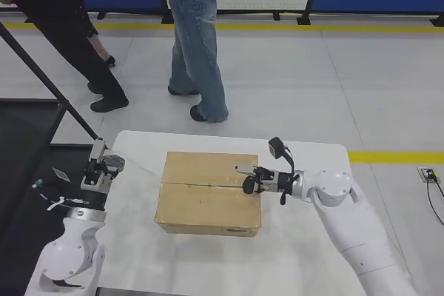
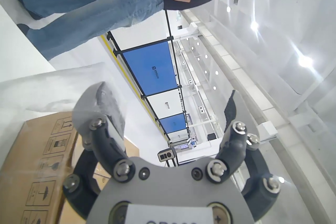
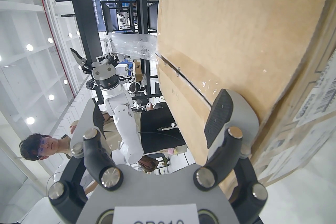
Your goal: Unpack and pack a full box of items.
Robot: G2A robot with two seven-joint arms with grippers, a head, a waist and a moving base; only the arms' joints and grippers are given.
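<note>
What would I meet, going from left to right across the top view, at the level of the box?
Left claw → clear tape strip → cardboard box → floor socket.

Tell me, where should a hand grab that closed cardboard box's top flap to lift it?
Probably the free edge along the centre seam, at the box end nearest the right hand, coming in from that side. Both flaps lie flat and shut, so the seam is the only lip; a fingertip would need to slip under it.
</note>
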